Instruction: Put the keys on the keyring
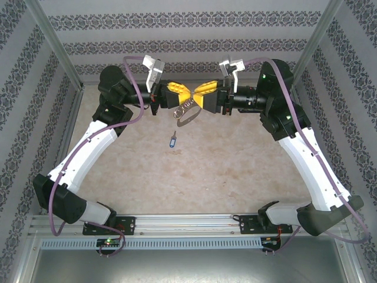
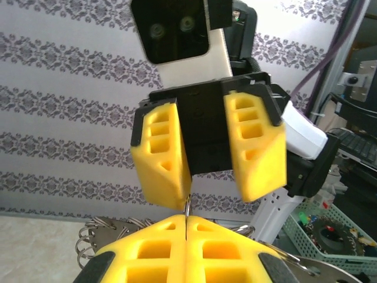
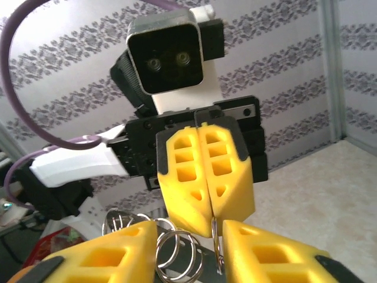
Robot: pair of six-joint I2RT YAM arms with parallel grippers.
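As I judge it, threading has not started. The tiny key [image 1: 172, 140], with a blue plastic head and a short silver shaft, lies loose on the mottled beige worktop [image 1: 235, 159]. It is nearer than the thin grey metal keyring [image 1: 187, 112], which hangs at far centre. My left tool [image 3: 211, 215] is pressed together, pinching the keyring's wire. My right tool [image 2: 217, 197] stands spread beside it. The wedge-shaped yellow plastic fingers [image 2: 162, 159] are hollow-celled, and small wire coils [image 3: 171, 247] dangle below.

Shiny grey metal keyring [image 1: 187, 112], key [image 1: 172, 140] with blue plastic head, matt yellow plastic tool fingers [image 2: 159, 153], mottled matt tabletop [image 1: 235, 168]
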